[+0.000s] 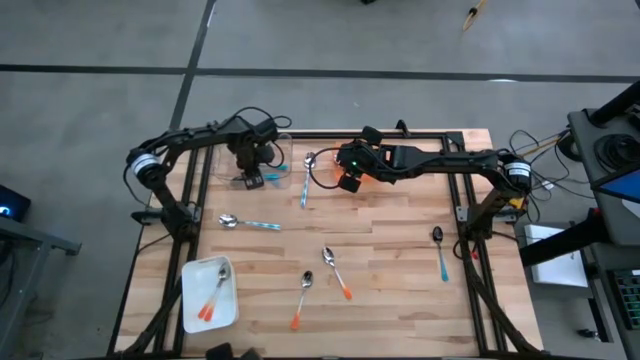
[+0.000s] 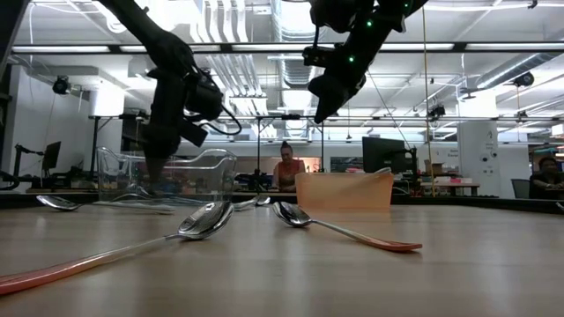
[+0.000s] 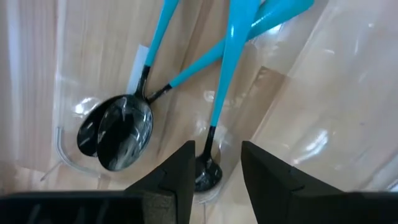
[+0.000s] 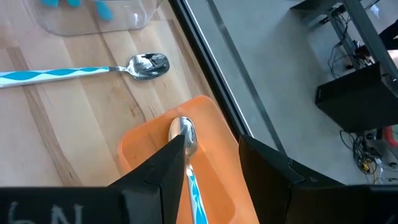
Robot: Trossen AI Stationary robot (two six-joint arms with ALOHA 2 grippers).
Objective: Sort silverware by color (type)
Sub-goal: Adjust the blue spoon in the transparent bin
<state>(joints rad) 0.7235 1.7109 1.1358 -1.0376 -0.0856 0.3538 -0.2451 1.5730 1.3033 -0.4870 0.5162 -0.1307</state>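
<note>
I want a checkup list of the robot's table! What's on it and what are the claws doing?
Surface: wooden table, bare between items.
Job's things: three teal-handled spoons in clear container; two orange-handled spoons on white tray; blue-handled spoon in orange bin; five spoons loose.
Clutter: nothing seen.
Grippers: left gripper open over clear container; right gripper open over orange bin.
Cables: wires by right arm's base.
Surroundings: person behind the table.

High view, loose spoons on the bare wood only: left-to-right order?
light-blue-handled spoon → orange-handled spoon → blue-and-white-handled spoon → second orange-handled spoon → dark-bowled teal spoon.
</note>
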